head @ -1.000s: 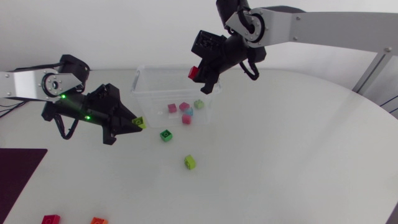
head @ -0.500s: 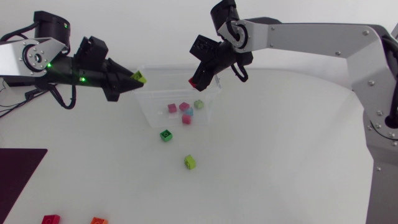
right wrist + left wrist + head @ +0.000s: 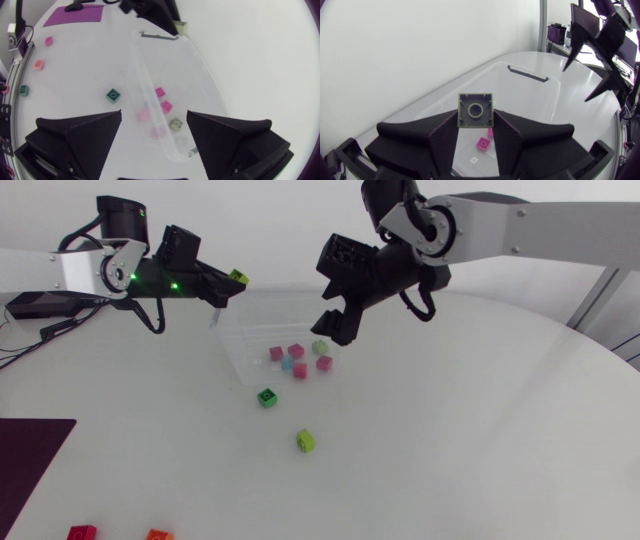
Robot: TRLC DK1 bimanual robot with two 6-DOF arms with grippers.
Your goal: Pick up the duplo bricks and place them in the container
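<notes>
My left gripper [image 3: 234, 281] is shut on a yellow-green brick [image 3: 238, 277], held just above the left rim of the clear container [image 3: 231, 343]. In the left wrist view that brick [image 3: 475, 109] sits between the fingers, hollow side facing the camera, with the container [image 3: 530, 95] below. My right gripper [image 3: 336, 317] hangs open and empty over the container's right part. Several pink bricks, a light blue one and a light green brick [image 3: 319, 347] lie inside, among them a red-pink brick [image 3: 324, 363]. The right wrist view looks down between its own open fingers [image 3: 80, 135] into the container [image 3: 134, 70].
A green brick [image 3: 267, 397] lies on the table just in front of the container, a yellow-green one [image 3: 305, 441] nearer still. A red brick [image 3: 82, 532] and an orange brick [image 3: 158, 534] sit at the front left beside a purple mat [image 3: 30, 460].
My right gripper opened and its red brick now lies inside the container. My left arm rose and carried the yellow-green brick right, up to the container's left rim.
</notes>
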